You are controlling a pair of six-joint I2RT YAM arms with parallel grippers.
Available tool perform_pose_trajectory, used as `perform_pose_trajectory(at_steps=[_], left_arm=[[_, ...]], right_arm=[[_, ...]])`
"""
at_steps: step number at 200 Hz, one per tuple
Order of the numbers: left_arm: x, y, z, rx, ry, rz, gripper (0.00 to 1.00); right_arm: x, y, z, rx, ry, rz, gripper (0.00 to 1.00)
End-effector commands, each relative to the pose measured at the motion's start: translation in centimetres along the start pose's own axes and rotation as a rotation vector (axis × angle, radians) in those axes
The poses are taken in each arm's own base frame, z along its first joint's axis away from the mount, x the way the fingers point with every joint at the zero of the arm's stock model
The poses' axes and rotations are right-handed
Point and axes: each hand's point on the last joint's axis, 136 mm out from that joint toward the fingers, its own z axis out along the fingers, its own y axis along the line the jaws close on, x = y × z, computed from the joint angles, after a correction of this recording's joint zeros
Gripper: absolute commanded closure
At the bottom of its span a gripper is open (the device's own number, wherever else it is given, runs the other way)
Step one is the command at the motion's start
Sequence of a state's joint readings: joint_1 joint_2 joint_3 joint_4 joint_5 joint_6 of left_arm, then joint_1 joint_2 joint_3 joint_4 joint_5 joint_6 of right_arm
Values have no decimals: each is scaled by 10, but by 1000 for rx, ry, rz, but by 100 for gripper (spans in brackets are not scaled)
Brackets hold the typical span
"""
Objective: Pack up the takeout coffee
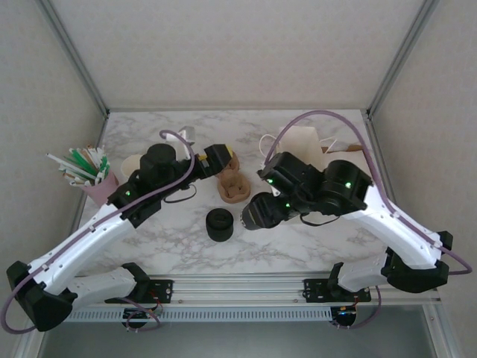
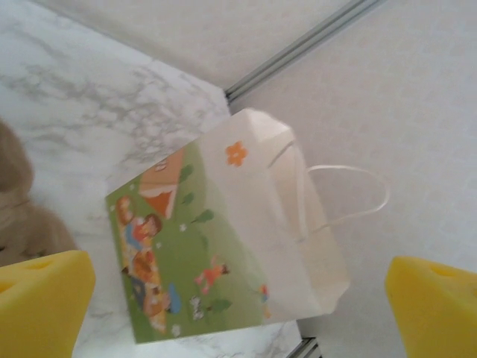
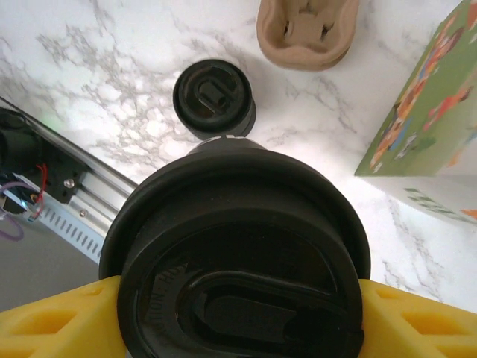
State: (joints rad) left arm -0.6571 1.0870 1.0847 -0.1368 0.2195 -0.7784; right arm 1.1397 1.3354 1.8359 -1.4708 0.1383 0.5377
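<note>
The right gripper is clamped on the coffee cup — the carry step, I judge. The left gripper stands wide apart, empty. Next move: take the cup upright toward the cup tray at twelve o'clock, or the bag at two o'clock — whichever is meant.

Table: bare marble open along the near edge and the far strip by the wall. Obstructions mid-table: stack of lids, cup carrier behind it, right end effector gripping the coffee just beside the lids; paper bag far right, straw cup far left.
</note>
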Motion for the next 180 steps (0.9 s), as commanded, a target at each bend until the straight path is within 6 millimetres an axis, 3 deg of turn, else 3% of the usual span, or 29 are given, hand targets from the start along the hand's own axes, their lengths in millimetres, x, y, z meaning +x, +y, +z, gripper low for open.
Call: perform_pose_trajectory(at_steps=[1,63,118,180], left_arm=[[-13,-33,9,105,15,45,0],[-3,-59,58,207,142,40,6],[15,-58,90,227,224,27,31],[20,-61,112,237,262,27,54]], right_arm=[[1,-15,-27,46,-42,-16,30],[-13,-37,-77,114,-163,-16,30],[-21,-61,-108,198,-254,1,31],[-22,-91,-118,281,-286,70,32]])
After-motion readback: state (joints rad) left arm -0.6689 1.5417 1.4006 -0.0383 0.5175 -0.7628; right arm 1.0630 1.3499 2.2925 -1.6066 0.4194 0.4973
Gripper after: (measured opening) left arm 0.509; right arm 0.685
